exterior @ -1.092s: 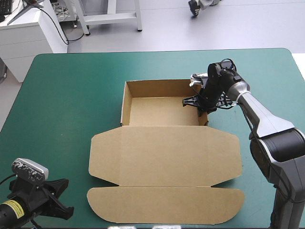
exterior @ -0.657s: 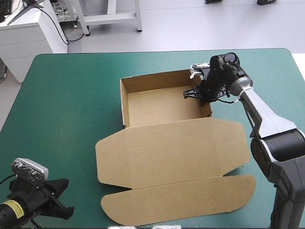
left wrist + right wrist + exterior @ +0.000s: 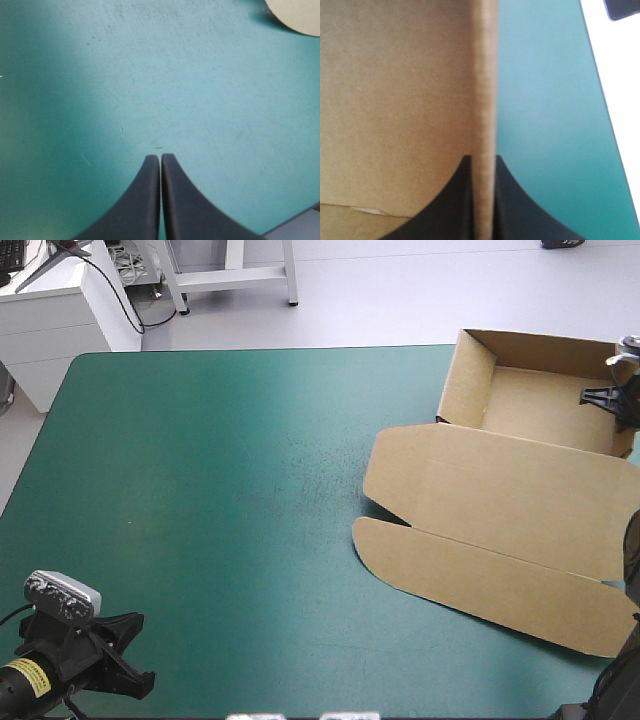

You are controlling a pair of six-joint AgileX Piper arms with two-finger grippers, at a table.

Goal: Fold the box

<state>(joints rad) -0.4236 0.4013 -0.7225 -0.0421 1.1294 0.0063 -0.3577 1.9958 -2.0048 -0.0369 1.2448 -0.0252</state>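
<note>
The brown box [image 3: 540,405] stands as an open tray at the table's far right corner, walls raised. Its lid [image 3: 500,490] lies flat toward the near side, with a rounded front flap [image 3: 480,580]. My right gripper [image 3: 603,397] is shut on the tray's right wall. In the right wrist view the wall's edge [image 3: 484,75] runs straight up between the black fingers of the right gripper [image 3: 484,161]. My left gripper [image 3: 135,655] rests at the near left corner, shut and holding nothing [image 3: 161,157]. A rounded corner of the flap [image 3: 297,15] shows far ahead of it.
The table's right edge [image 3: 600,100] runs close beside the gripped wall, with pale floor beyond it. The tray's far wall [image 3: 540,343] sits near the table's far edge. Teal-green cover [image 3: 200,490] lies between the left gripper and the box.
The right gripper has dragged the box from the table's middle to the far right corner, turning it a little. The left arm has not moved.
</note>
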